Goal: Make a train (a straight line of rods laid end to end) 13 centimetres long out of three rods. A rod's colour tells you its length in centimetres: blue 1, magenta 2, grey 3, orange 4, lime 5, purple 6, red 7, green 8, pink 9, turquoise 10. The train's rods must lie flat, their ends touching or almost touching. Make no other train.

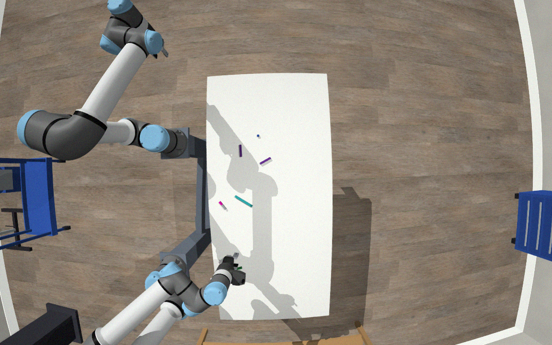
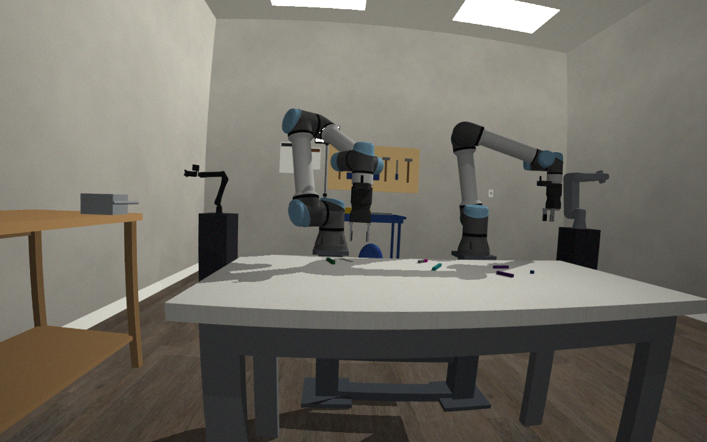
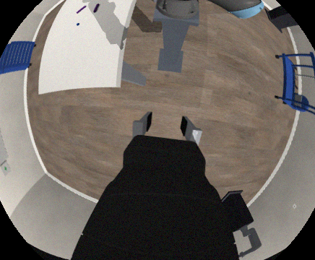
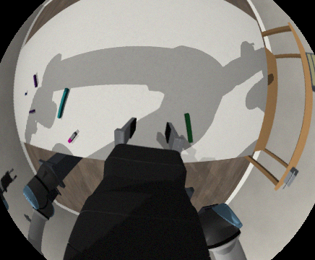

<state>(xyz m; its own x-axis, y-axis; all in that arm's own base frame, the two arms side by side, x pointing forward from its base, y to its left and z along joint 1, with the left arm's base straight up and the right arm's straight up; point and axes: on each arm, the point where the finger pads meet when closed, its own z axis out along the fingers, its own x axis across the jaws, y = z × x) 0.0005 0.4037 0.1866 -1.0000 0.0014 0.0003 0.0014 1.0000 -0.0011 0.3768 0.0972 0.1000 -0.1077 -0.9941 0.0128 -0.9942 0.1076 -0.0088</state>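
A magenta rod and a grey rod lie end to end in one line, seemingly touching. A green rod lies apart, partly hidden by the right arm in the top view. My right gripper is open and empty above the table, beside the green rod in the right wrist view. My left gripper is open and empty, out over the floor.
A turquoise rod lies near the magenta-grey pair on the white table. Two purple rods and a blue rod lie farther off. Arm shadows cross the table.
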